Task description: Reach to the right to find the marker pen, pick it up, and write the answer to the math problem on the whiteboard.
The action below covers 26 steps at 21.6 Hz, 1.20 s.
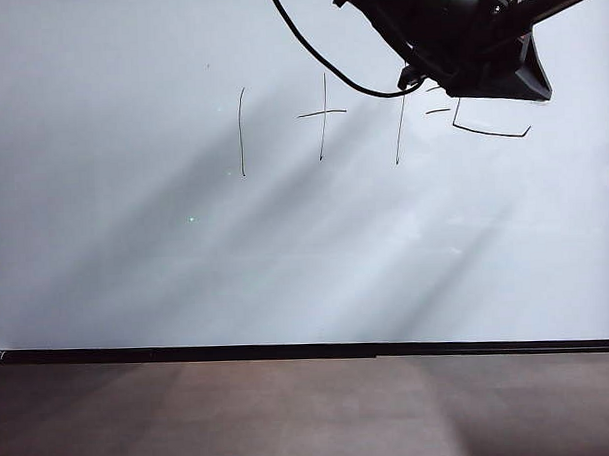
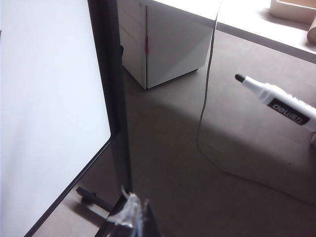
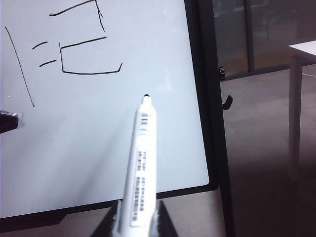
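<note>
The whiteboard point(image 1: 286, 269) fills the exterior view, and the math problem point(image 1: 321, 115) runs across its upper half in thin black strokes. The angular answer point(image 1: 491, 131) shows partly under my left gripper point(image 1: 484, 67), a black mass at the top right. In the right wrist view my right gripper point(image 3: 140, 224) is shut on the white marker pen point(image 3: 140, 163). The pen's black tip points at the whiteboard point(image 3: 98, 148) just under the answer point(image 3: 84, 54). The left wrist view shows the marker pen point(image 2: 281, 101) in the air, off the whiteboard point(image 2: 44, 123). My left gripper point(image 2: 134, 217) is shut with nothing in it.
A black cable point(image 1: 318, 52) hangs from the left arm across the board's top. A white cabinet point(image 2: 168, 44) and a thin cable point(image 2: 205, 103) on the brown floor lie beyond the board's black frame point(image 2: 116, 98). A white table leg point(image 3: 295, 98) stands to the board's right.
</note>
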Each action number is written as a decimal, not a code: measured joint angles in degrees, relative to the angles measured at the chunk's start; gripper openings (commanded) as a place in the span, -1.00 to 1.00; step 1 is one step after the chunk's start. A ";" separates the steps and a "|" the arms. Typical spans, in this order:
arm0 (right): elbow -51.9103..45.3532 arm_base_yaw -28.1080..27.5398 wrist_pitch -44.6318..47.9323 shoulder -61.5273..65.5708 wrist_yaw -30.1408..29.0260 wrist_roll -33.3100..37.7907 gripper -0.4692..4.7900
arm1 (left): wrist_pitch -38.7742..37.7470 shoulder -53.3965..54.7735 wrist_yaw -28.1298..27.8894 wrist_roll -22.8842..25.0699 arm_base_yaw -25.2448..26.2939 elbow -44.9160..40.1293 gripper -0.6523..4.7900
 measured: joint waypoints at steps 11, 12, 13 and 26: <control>0.00 0.02 0.00 -0.02 0.02 0.00 -0.82 | -11.89 -40.33 -9.64 6.69 5.42 -22.32 -0.78; 0.00 0.04 -0.04 -0.02 0.02 0.00 -0.82 | -10.49 -46.18 -9.66 5.25 7.89 -27.45 -0.78; 0.00 0.04 -0.02 -0.02 0.02 0.00 -0.82 | -7.32 -56.76 -10.08 1.38 12.63 -35.98 -0.78; 0.00 0.02 -0.15 -0.02 0.09 0.00 -0.82 | -5.70 -94.75 -7.63 -1.09 33.64 -72.54 -0.78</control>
